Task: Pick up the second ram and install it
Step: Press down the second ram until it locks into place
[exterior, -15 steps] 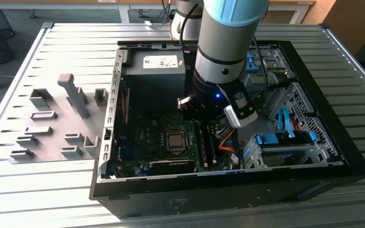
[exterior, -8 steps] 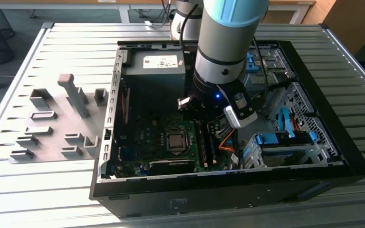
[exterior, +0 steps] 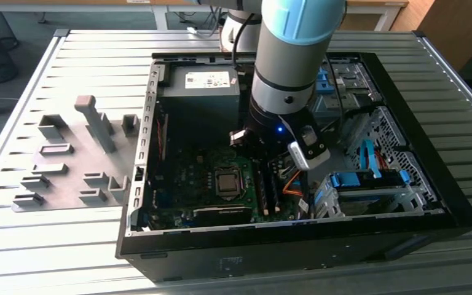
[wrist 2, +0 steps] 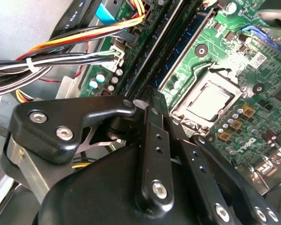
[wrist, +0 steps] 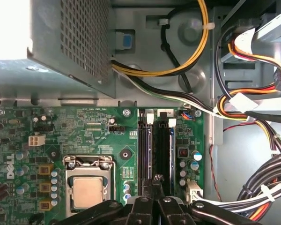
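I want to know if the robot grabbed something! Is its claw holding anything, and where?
Nothing seems to be held. The gripper looks shut, with nothing visible between its fingertips, poised right over the black memory slots.

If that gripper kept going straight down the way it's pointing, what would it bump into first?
Most likely the memory slots on the motherboard: the gripper sits right over them, fingertips together. How much gap remains is unclear.
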You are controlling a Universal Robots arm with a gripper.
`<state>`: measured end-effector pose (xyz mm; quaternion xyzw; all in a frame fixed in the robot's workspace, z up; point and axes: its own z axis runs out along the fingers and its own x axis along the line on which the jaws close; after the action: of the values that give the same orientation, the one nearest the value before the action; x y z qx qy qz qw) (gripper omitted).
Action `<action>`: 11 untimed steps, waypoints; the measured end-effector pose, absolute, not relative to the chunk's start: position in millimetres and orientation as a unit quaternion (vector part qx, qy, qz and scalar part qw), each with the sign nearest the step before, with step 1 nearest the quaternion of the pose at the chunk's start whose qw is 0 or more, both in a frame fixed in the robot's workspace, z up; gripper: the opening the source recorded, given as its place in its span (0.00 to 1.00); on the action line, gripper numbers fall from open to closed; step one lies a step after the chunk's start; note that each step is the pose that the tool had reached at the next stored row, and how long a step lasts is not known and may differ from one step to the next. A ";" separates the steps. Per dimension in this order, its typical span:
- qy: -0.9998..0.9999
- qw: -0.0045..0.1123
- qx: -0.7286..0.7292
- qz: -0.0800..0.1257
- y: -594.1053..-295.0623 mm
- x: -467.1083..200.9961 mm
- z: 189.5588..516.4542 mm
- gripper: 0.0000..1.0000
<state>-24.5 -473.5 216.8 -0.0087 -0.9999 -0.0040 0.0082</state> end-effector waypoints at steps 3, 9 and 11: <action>-1.000 0.008 -0.009 -0.004 -473.5 -24.5 214.3 0.11; -1.000 0.008 -0.009 -0.005 -473.4 -24.5 228.0 0.11; -1.000 0.008 -0.009 -0.005 -473.4 -24.5 234.0 0.11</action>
<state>-24.5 -473.4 234.0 -0.0087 -0.9999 -0.0045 0.0081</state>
